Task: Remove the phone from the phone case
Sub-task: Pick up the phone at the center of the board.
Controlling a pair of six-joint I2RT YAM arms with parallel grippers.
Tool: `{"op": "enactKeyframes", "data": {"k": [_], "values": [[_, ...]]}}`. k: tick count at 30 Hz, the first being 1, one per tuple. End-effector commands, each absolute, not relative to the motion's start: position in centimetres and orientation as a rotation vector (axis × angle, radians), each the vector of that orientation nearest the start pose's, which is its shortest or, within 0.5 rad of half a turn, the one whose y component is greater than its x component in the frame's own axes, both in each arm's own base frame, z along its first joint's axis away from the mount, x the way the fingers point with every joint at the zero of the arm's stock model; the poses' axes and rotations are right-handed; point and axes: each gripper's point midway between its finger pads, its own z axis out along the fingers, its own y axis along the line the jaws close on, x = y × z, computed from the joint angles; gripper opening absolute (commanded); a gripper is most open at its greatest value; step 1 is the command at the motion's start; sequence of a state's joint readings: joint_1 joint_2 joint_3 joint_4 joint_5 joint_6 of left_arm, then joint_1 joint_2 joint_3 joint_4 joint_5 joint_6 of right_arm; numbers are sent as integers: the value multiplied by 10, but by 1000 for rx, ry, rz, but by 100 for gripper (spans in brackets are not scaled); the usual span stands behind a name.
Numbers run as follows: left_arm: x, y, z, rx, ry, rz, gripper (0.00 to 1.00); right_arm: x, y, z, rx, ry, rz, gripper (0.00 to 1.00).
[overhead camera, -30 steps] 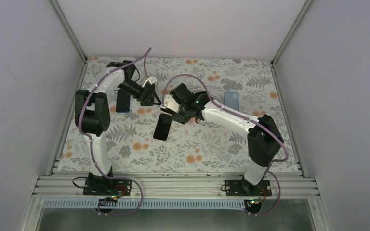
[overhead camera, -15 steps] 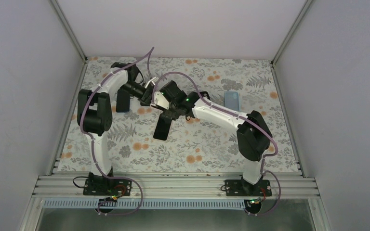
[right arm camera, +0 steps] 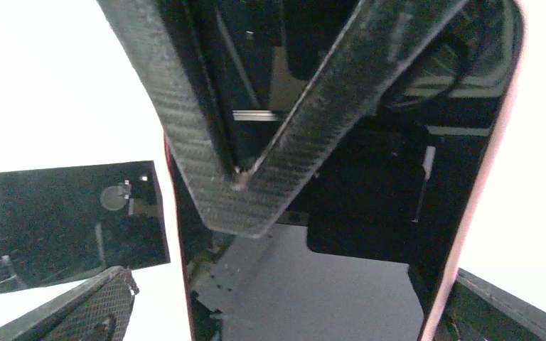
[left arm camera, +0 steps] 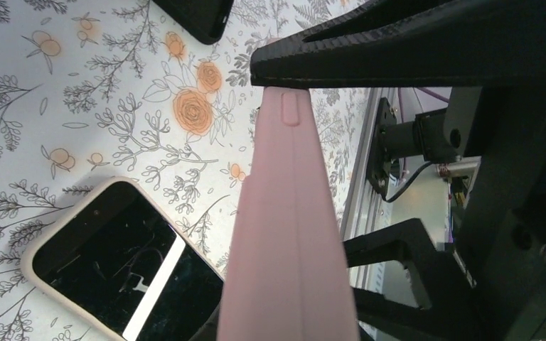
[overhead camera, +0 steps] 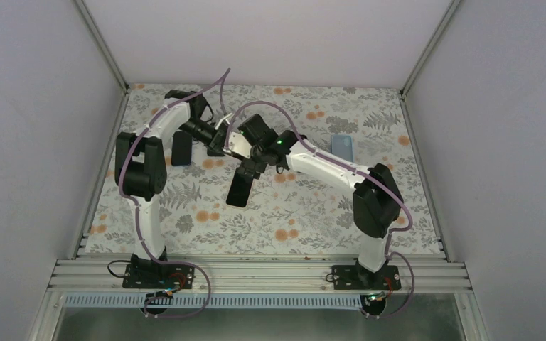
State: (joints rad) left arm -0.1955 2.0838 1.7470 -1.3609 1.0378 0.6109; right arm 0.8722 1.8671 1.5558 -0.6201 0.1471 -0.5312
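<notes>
Desk (overhead camera: 306,213) fills my overhead view: a flat rectangle under a matte cloth printed with grey leaves and orange blossoms, with a ribbed aluminium rail (overhead camera: 256,273) along its near edge. The left arm (overhead camera: 142,170) and right arm (overhead camera: 334,170), white shells with black joints, both bend inward over the middle. That puts the left hand (overhead camera: 217,144) and right hand (overhead camera: 245,160) just beside each other.

Three slim, round-cornered slabs lie on the cloth. A black phone (overhead camera: 240,188) is near the right hand, a dark phone (overhead camera: 181,150) lies beside the left arm, and a pale blue slab (overhead camera: 342,147) sits well apart to the right.

The phone case (left arm camera: 284,234) is off the cloth, clamped in my left hand, whose fingers are drawn together on it. From the left wrist I see its long edge, smooth matte pink, with an oval button moulded in near the upper black finger (left arm camera: 412,50).

From the right wrist, the phone (right arm camera: 370,213) sits inside that case, a glossy black screen framed by the thin pink rim. The right hand's fingers (right arm camera: 206,142), with a woven carbon texture, stand wide apart close to the screen. I cannot tell whether they touch it.
</notes>
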Motion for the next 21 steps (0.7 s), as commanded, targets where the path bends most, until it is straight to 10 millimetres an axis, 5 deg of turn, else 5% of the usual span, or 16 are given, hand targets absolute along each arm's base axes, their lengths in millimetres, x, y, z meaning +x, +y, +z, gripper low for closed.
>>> {"op": "enactKeyframes", "data": {"k": [1, 10, 21], "values": [[348, -223, 192, 1064, 2307, -1445, 2, 302, 344, 170, -1645, 1971, 181, 100], [322, -208, 201, 1312, 2216, -1192, 2, 279, 278, 190, -1697, 2025, 480, 100], [272, -224, 220, 1692, 2094, -806, 2, 284, 288, 170, -1786, 2035, 638, 97]]}}
